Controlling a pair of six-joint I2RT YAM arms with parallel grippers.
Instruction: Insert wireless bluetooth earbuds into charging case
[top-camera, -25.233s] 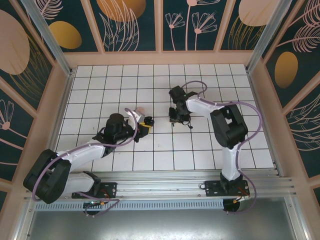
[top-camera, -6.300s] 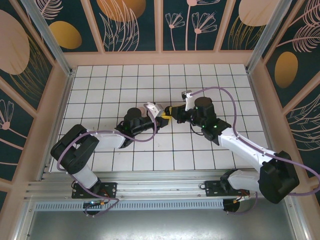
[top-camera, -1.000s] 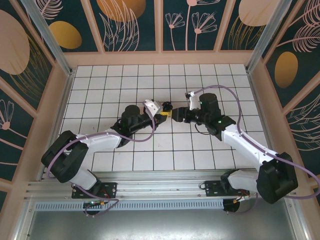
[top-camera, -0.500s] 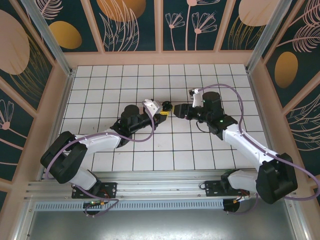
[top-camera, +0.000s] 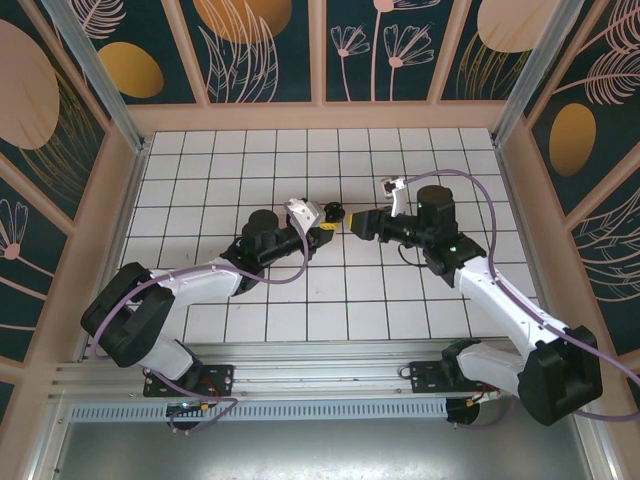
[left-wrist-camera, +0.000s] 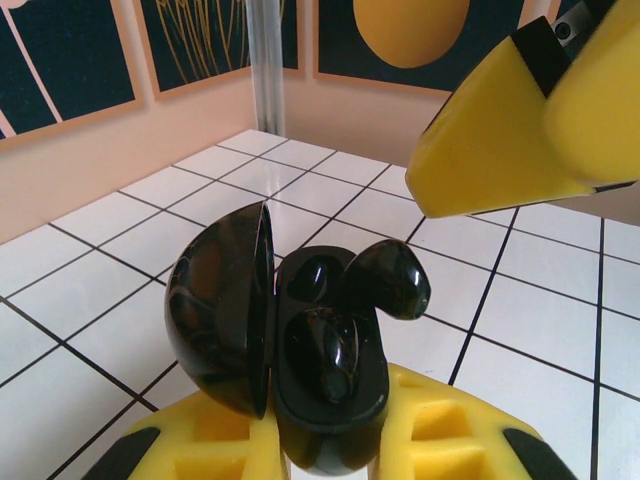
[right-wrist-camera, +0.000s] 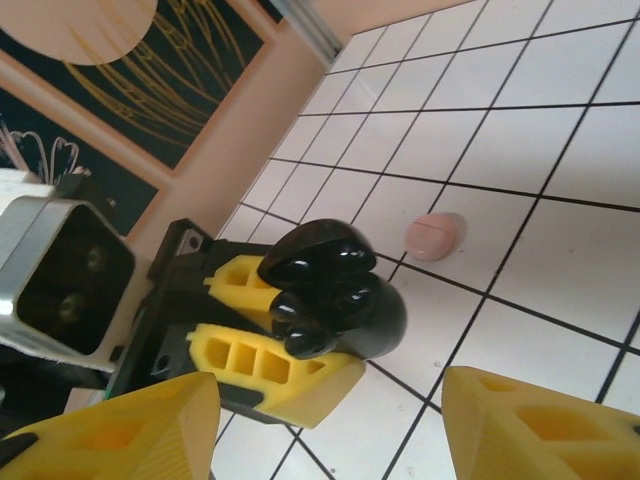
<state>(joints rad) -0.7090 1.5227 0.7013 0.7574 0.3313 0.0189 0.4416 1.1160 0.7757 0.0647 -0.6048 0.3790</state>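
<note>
Right pincer (top-camera: 355, 222) back; open case (left-wrist-camera: 322, 372) upright

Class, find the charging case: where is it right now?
The open charging case sits clamped in the left tool, near the table's middle in the top view, with the open right tool just to its right.

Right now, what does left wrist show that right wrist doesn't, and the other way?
Left wrist: close look into the charging case, lid swung left, one glossy black bud sticking up past the rim; a finger of the right end effector above and right of it. Right wrist: a small pink piece on the table beyond the case, and the left wrist camera housing. Both: the open case clamped in the left end effector; right end effector open.
</note>
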